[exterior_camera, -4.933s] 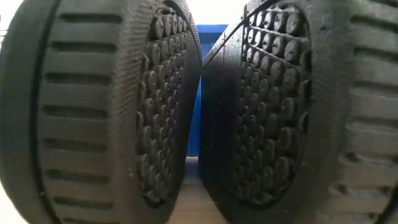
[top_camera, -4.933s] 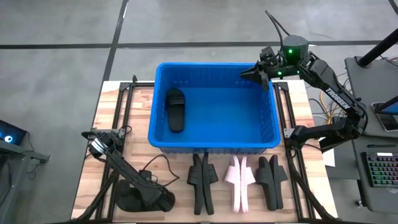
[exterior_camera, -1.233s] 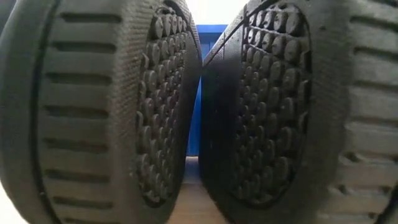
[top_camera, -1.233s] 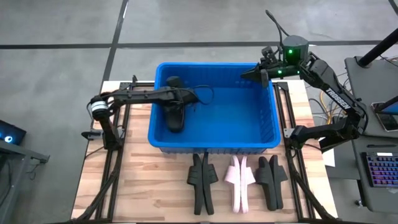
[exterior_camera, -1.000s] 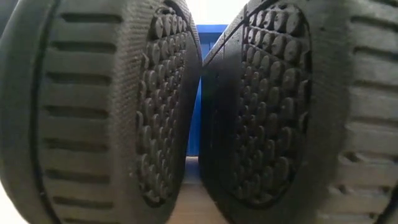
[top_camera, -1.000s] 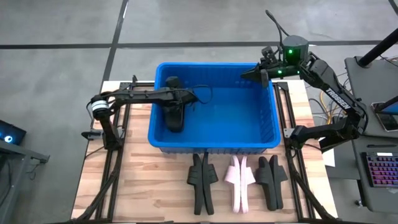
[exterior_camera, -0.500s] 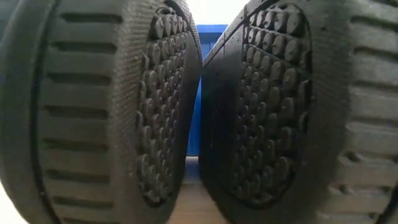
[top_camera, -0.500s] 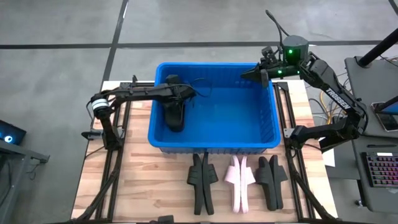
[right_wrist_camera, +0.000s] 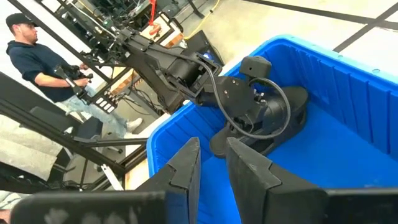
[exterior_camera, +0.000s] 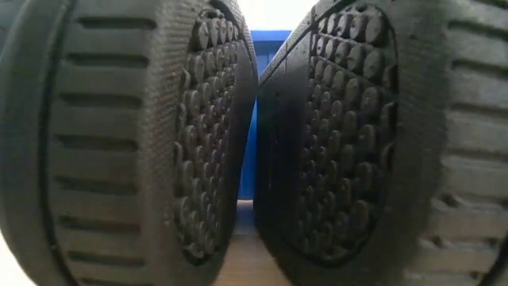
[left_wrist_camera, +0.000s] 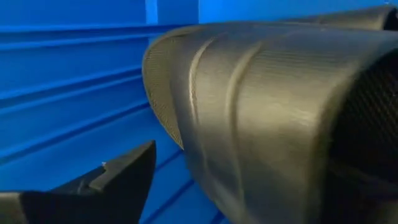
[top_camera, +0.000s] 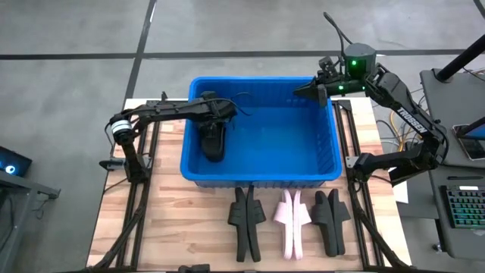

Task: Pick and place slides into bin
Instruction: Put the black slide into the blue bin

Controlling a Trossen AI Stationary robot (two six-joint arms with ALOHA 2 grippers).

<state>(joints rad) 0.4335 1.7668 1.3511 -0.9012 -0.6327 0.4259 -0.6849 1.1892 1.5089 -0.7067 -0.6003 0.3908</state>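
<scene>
The blue bin [top_camera: 261,79] stands at the table's middle and far side. Two black slides lie in it at the left end. My left gripper [top_camera: 221,112] hangs open just above the slides' far end. In the left wrist view a slide's strap [left_wrist_camera: 261,118] fills the picture, and one finger [left_wrist_camera: 118,177] stands apart from it with blue showing between. My right gripper [top_camera: 312,90] is slightly open and empty over the bin's far right corner. Two black pairs [top_camera: 244,220] [top_camera: 331,217] and a pink pair [top_camera: 292,220] stand on their side edges on the table near the bin's front wall.
In the low view two black soles [exterior_camera: 135,143] [exterior_camera: 357,135] stand right before the camera, with only a strip of the bin [exterior_camera: 249,119] showing between them. A person [right_wrist_camera: 34,53] stands beyond the table's left side. Metal rails [top_camera: 144,152] run along both sides of the table.
My left gripper has moved from the table's front left into the bin's left end, above the black slides. One slide has stayed on the bin floor. My right arm has kept still.
</scene>
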